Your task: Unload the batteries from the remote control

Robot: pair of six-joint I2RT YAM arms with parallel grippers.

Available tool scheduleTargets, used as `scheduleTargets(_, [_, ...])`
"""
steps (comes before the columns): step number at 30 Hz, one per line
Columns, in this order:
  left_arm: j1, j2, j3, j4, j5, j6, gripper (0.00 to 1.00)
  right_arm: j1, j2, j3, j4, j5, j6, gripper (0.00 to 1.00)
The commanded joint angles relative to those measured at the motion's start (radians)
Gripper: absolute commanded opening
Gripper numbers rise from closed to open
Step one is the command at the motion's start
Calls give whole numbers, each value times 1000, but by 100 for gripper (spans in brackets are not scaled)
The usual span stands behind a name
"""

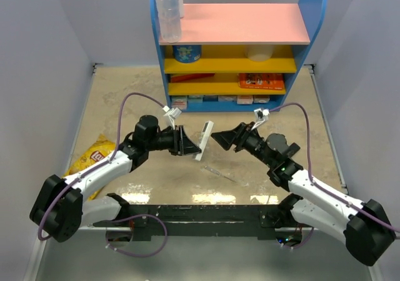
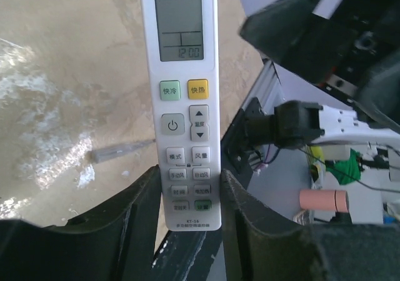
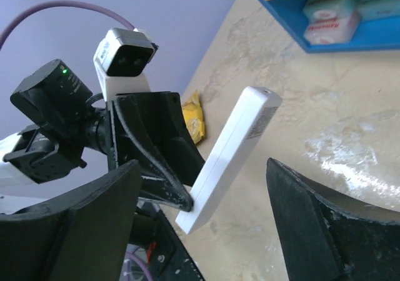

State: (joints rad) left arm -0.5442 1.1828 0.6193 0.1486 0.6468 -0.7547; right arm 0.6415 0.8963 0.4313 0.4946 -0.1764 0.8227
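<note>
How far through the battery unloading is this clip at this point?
Done: the remote control is held in the air, clamped at its button end by the left gripper. In hand: the right gripper stands open facing the remote's back. Left: no batteries show anywhere, so extracting them all is not yet done.

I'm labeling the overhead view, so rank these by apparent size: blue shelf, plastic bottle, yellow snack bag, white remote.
Largest: blue shelf.
Next: plastic bottle and yellow snack bag, too close to rank; the bottle is cropped and the bag is partly hidden.
Smallest: white remote.
</note>
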Motion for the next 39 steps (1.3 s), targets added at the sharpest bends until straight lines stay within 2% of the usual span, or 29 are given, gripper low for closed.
scheduleTargets(1, [-2, -54, -27, 219, 117, -80, 0, 0, 59, -74, 335, -64, 137, 79])
scheduleTargets(4, [-2, -57, -38, 262, 146, -97, 0, 0, 118, -89, 432, -112, 170, 79])
scheduleTargets(10, [-2, -63, -72, 382, 189, -149, 0, 1, 151, -92, 505, -141, 185, 81])
scheduleTargets(18, [-2, -63, -82, 444, 195, -182, 0, 1, 216, -92, 585, -176, 207, 78])
scheduleTargets(23, [0, -64, -86, 457, 198, -192, 0, 3, 300, -92, 717, -254, 251, 75])
scheduleTargets(27, [-2, -64, -81, 442, 188, -184, 0, 3, 337, -92, 795, -285, 270, 64])
scheduleTargets(30, [0, -60, -81, 430, 180, -172, 0, 6, 351, -98, 825, -282, 274, 50])
scheduleTargets(31, [-2, -55, -81, 428, 182, -170, 0, 4, 354, -101, 838, -279, 274, 41])
scheduleTargets(32, [-2, -52, -78, 422, 179, -169, 0, 6, 355, -100, 843, -278, 274, 36])
scheduleTargets(35, [-2, -52, -67, 358, 153, -141, 27, 6, 357, -100, 848, -282, 270, 20])
scheduleTargets(36, [-2, -52, -56, 315, 146, -117, 51, 6, 354, -95, 846, -284, 265, 18])
scheduleTargets(38, [-2, -67, -38, 267, 119, -89, 62, 4, 348, -83, 808, -305, 237, 15])
scheduleTargets(39, [-2, -74, -29, 205, 100, -66, 64, 4, 343, -63, 742, -323, 222, 15])
